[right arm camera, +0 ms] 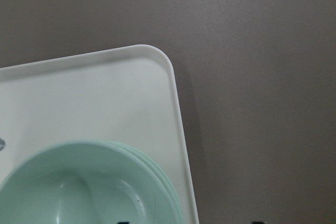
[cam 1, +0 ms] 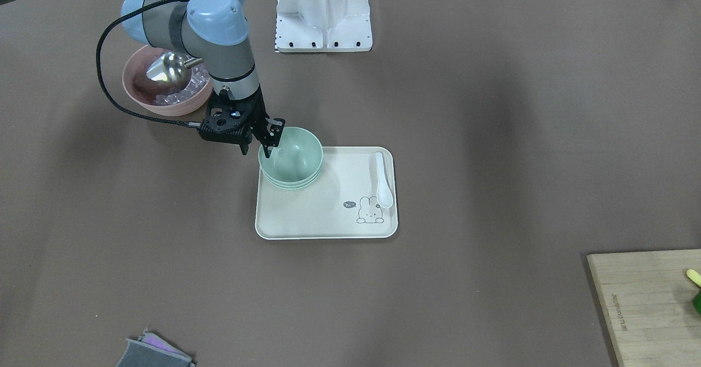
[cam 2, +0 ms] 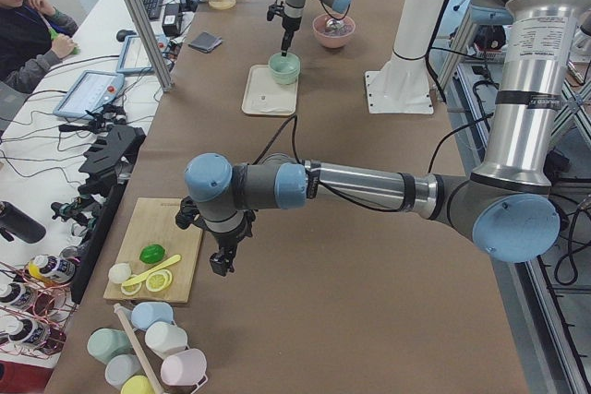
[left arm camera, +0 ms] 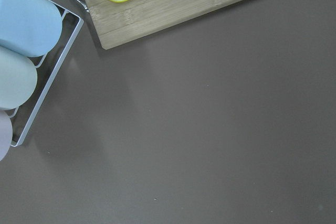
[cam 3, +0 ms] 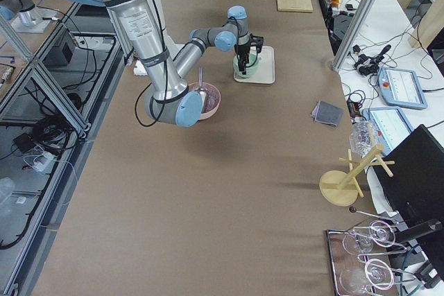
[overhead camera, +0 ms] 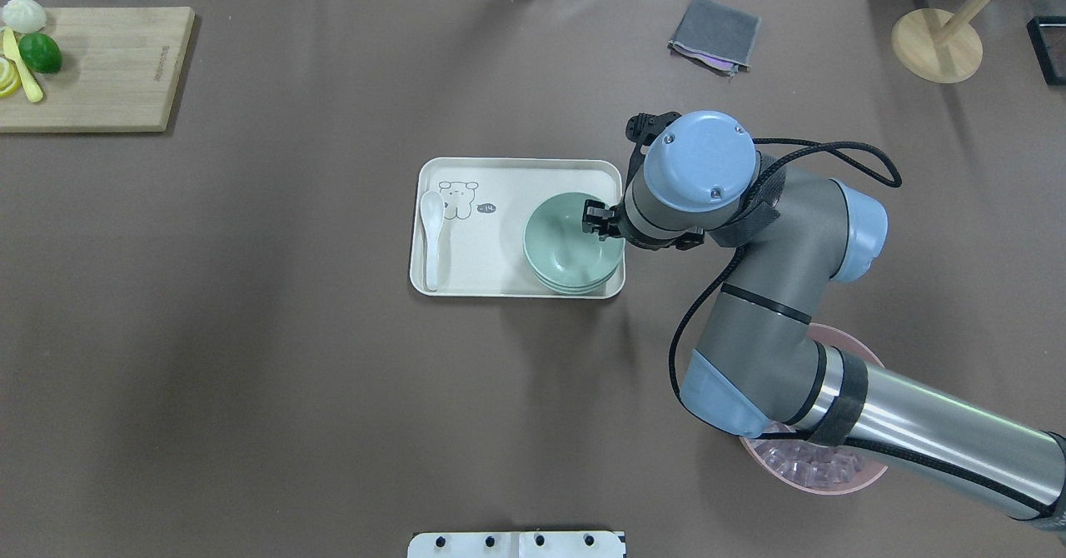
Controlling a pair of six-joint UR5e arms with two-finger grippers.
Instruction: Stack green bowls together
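Three pale green bowls (cam 1: 293,161) (overhead camera: 566,246) sit nested in one stack on the near-right corner of a cream tray (cam 1: 323,219) (overhead camera: 508,176). My right gripper (cam 1: 255,150) (overhead camera: 596,218) hangs at the top bowl's rim, open, with one finger inside the bowl and one outside. The right wrist view shows the stack (right arm camera: 79,187) and the tray corner (right arm camera: 157,61). My left gripper (cam 2: 220,267) hovers over bare table beside the cutting board; it shows only in the exterior left view, so I cannot tell its state.
A pink bowl (cam 1: 164,104) (overhead camera: 820,481) with ice and a metal scoop stands beside the right arm. A white spoon (cam 1: 383,183) lies on the tray. Further off are a cutting board (overhead camera: 100,67) with fruit, a grey cloth (overhead camera: 714,35) and a cup rack (left arm camera: 31,40).
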